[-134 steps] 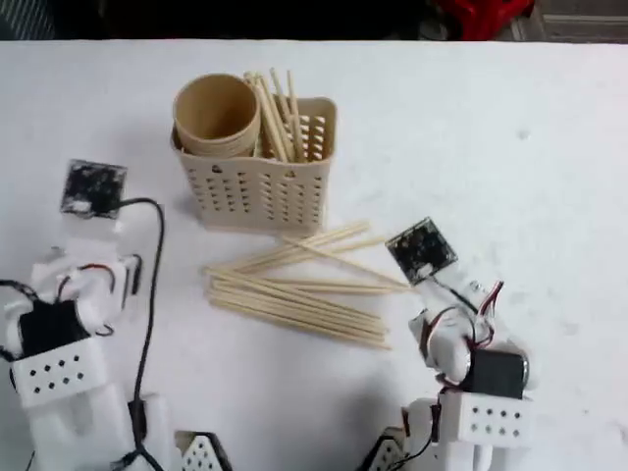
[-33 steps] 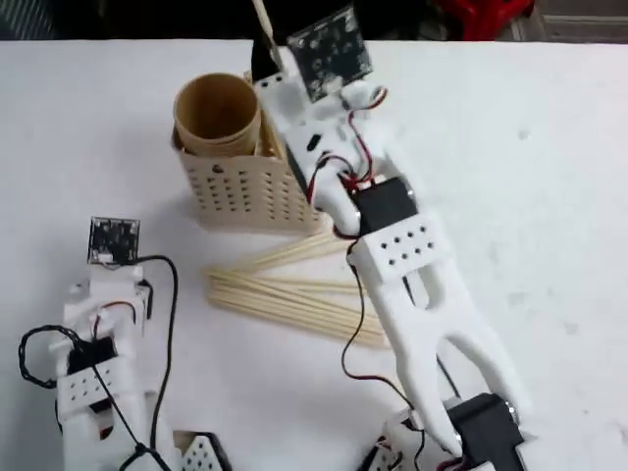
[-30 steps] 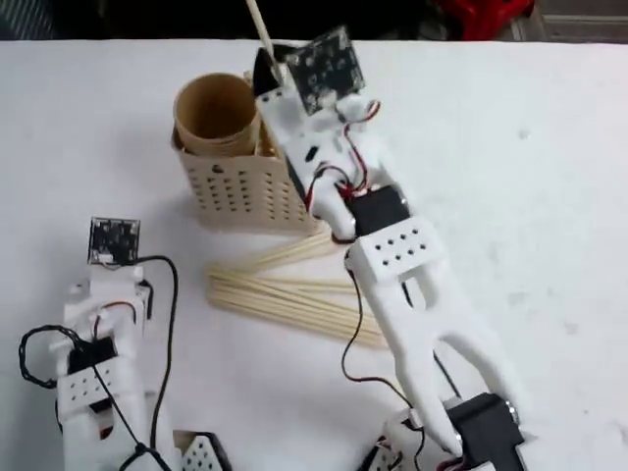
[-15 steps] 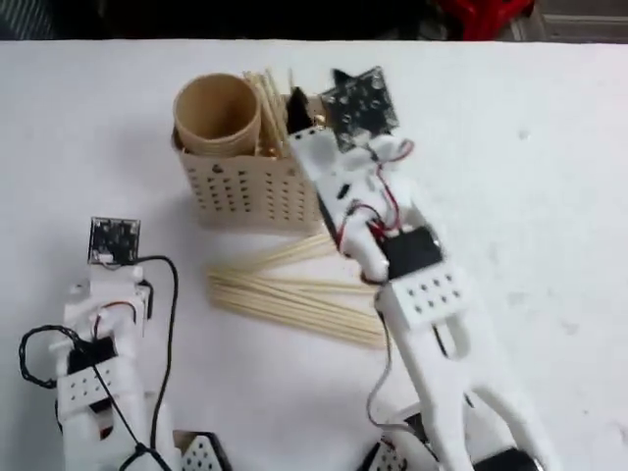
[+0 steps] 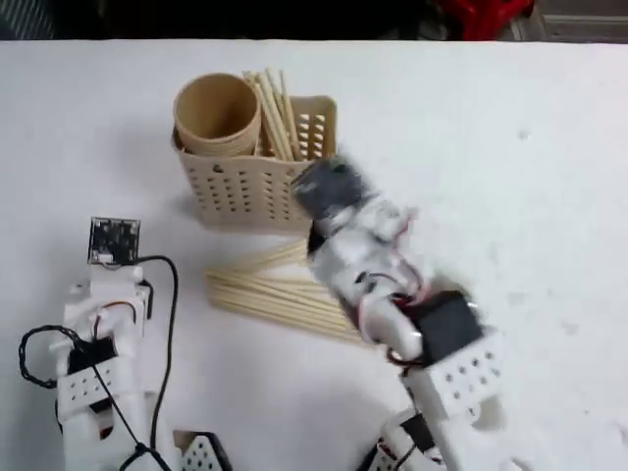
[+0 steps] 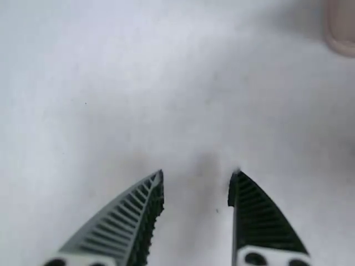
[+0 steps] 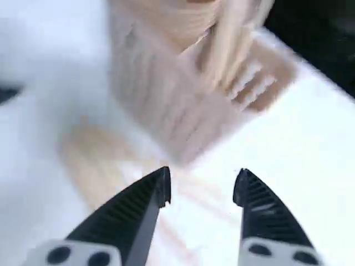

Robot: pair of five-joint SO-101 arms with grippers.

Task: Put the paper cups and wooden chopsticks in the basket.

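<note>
Basket (image 5: 250,191) near far table (image 5: 510,147) edge; loose chopsticks (image 5: 265,294) beside; right gripper (image 7: 202,174) parted.

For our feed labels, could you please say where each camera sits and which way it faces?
High view: fixed above, looking down on the white table, beige perforated plastic basket, brown paper cups and wooden chopsticks; left arm and right arm show.
Left wrist view: on left wrist, facing bare table; open left gripper shows.
Right wrist view: on right wrist, facing basket and chopsticks; open right gripper shows.
Shared: the basket, in high and right wrist views.
</note>
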